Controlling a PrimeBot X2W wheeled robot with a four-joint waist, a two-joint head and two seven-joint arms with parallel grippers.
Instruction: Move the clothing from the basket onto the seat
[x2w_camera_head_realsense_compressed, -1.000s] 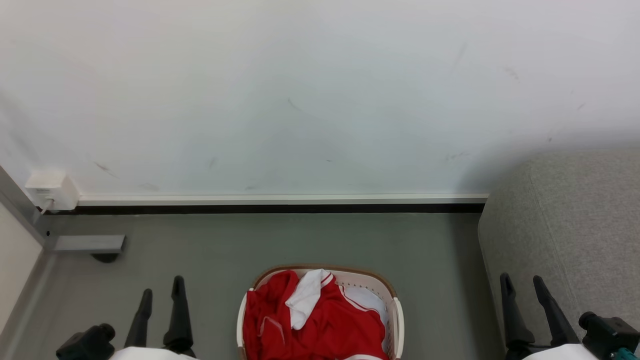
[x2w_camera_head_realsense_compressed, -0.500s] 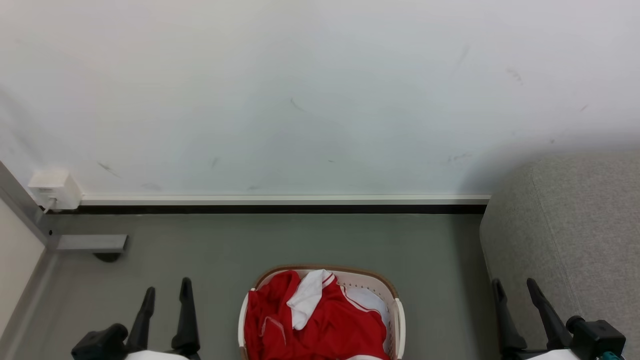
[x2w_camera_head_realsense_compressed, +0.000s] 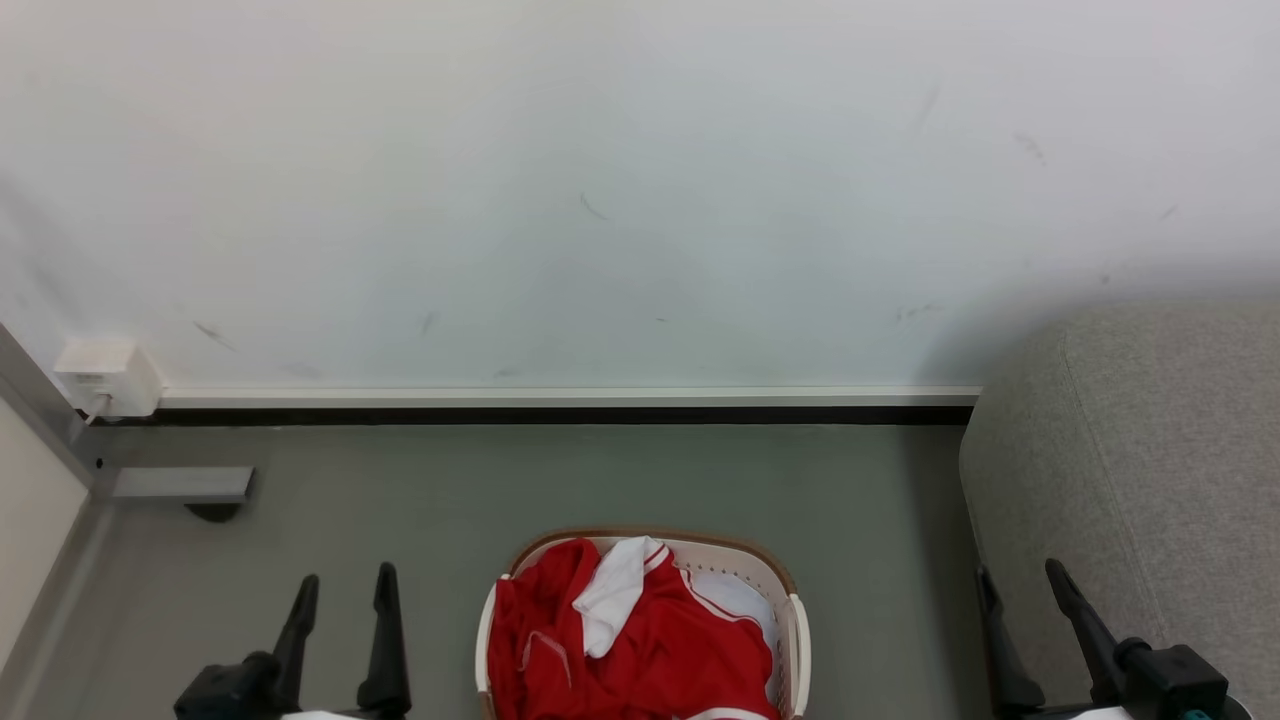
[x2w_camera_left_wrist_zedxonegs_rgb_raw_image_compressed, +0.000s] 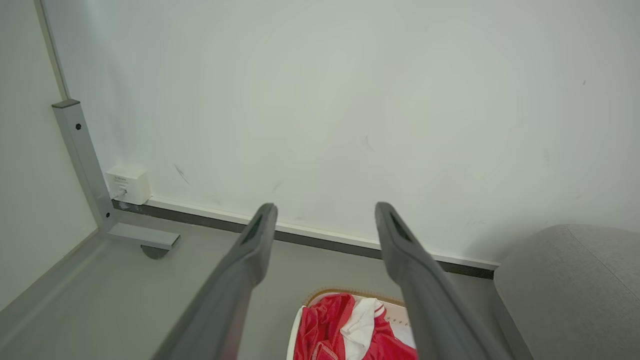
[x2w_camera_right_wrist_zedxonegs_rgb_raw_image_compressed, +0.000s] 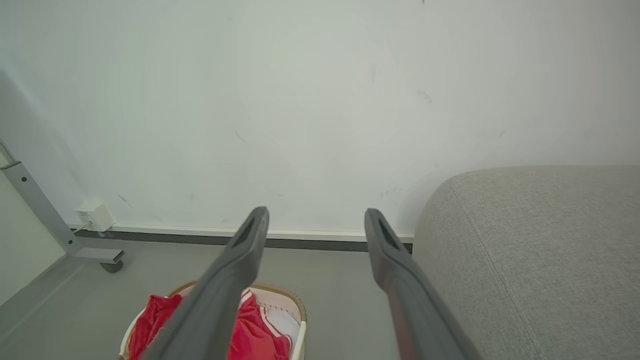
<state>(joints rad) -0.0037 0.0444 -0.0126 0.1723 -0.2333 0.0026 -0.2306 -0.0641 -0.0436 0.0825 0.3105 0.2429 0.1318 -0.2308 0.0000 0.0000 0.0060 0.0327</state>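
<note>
Both grippers have shifted inward and lower in the head view; the basket has not moved. Note that the left gripper (x2w_camera_head_realsense_compressed: 345, 580) and the right gripper (x2w_camera_head_realsense_compressed: 1020, 578) stand with fingers spread and hold nothing, one on either side of the basket (x2w_camera_head_realsense_compressed: 795, 640). The clothing (x2w_camera_head_realsense_compressed: 640, 660) lies bunched inside the basket, which sits on the floor to the left of the seat (x2w_camera_head_realsense_compressed: 1150, 450). Expect the fabric to be light, limp and probably slippery; it will drape and may drag a second garment along. Take hold at the raised white fold (x2w_camera_head_realsense_compressed: 608, 600), pinching through several layers.
</note>
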